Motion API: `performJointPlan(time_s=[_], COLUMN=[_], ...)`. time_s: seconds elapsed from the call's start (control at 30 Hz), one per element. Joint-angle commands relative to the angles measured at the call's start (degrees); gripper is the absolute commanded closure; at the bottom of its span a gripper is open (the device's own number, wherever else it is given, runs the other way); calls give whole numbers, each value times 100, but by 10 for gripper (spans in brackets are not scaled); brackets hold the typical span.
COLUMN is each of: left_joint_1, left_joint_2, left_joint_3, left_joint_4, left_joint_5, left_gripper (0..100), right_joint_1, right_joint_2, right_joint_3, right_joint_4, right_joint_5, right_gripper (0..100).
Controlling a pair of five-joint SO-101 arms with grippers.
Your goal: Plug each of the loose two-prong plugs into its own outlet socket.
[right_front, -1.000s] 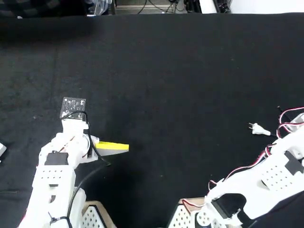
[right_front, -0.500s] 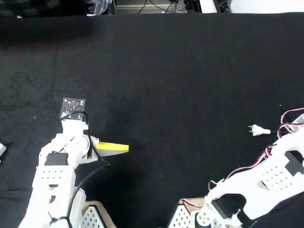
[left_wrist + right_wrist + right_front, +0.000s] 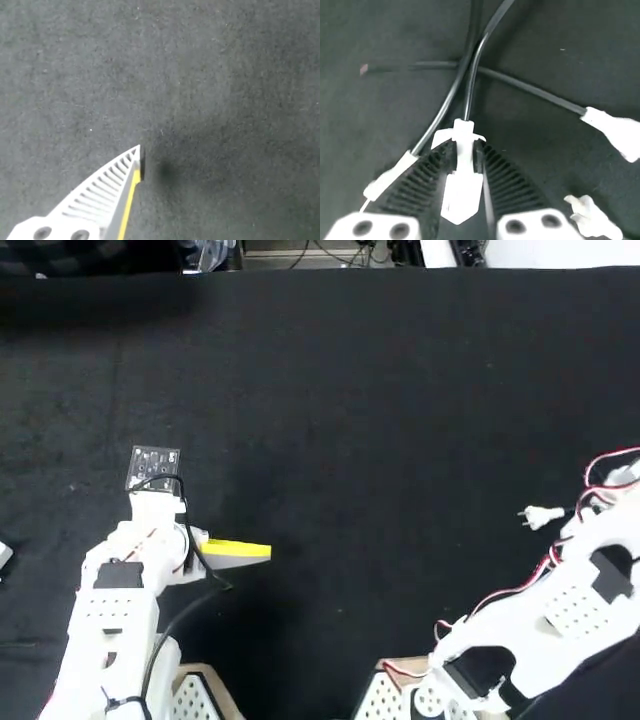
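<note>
My right gripper (image 3: 464,145) is shut on a white two-prong plug (image 3: 462,187) whose black cable runs away over the mat. In the high view this plug (image 3: 538,516) is hidden under the right arm (image 3: 590,585) at the table's right edge. Other white plugs lie close by on the mat: one (image 3: 616,134) on a black cable, one (image 3: 387,180) beside a finger, and a third (image 3: 587,220). A small dark camera board (image 3: 154,466) sits on my left arm. Just in front of it my left gripper (image 3: 236,551) is open and holds nothing, its tip (image 3: 138,159) low over bare mat.
Black cloth (image 3: 350,390) covers the whole table. Black cables (image 3: 470,55) cross in front of the right gripper. Red and white wires (image 3: 605,472) loop off the right arm. A pale object (image 3: 4,556) lies at the left edge.
The right arm has swung a little toward the back and left, and a loose plug has shifted slightly left with it. The left arm has not moved.
</note>
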Motion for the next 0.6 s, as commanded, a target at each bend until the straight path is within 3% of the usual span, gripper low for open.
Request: performJointPlan(time_s=[0.0, 0.13, 0.4, 0.57], left_joint_1=[-40, -40, -40, -40], left_joint_2=[0, 0, 0, 0], left_joint_3=[-22, -22, -22, -22], left_joint_4=[-123, -123, -123, -132], left_joint_5=[-44, -44, -44, -44], left_gripper=[286, 286, 286, 286], right_joint_1=[-202, -167, -167, -237], right_joint_2=[-48, -48, -75, -66], right_joint_3=[-374, -365, -338, -321], right_joint_4=[475, 765, 1020, 1301], right_joint_5=[448, 862, 1187, 1152], right_gripper=[970, 939, 628, 631])
